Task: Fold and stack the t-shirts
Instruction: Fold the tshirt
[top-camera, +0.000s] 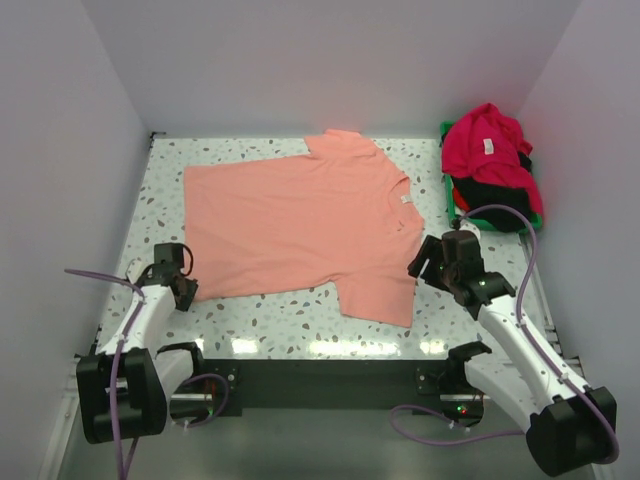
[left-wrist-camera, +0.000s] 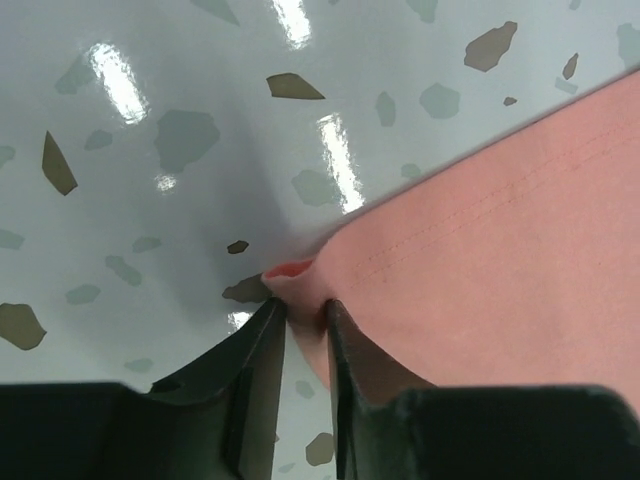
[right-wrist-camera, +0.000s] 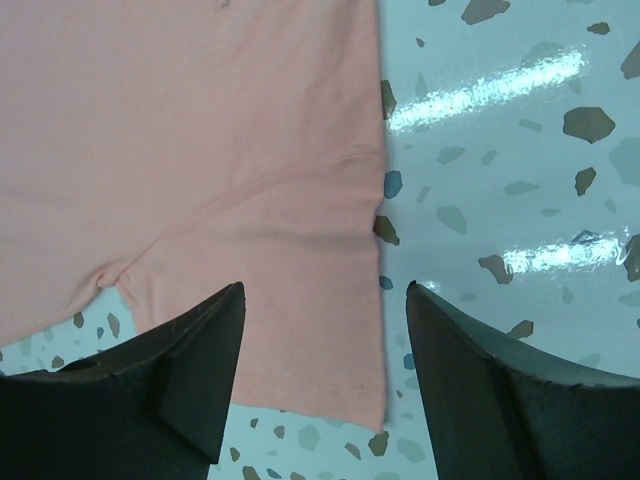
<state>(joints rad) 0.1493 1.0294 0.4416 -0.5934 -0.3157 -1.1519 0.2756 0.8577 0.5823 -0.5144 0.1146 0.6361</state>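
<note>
the left gripper (left-wrist-camera: 305, 305) has its jaws clenched on the bunched hem corner of the salmon-pink t-shirt (left-wrist-camera: 500, 260). the rest of the cloth lies flat on the speckled table (left-wrist-camera: 150, 150), ahead of these jaws and to one side. the right gripper (right-wrist-camera: 325, 295) is released, with the sleeve edge between its wide jaws. the crimson red t-shirt (top-camera: 482, 145) lies over the black t-shirt (top-camera: 495, 190), well beyond the right jaws.

Bright, even light is falling from overhead. White glare streaks are shining on the glossy tabletop (top-camera: 330, 347) at the lower middle of the top view and in both wrist views. The shirt (top-camera: 300, 215) is casting barely any shadow.
</note>
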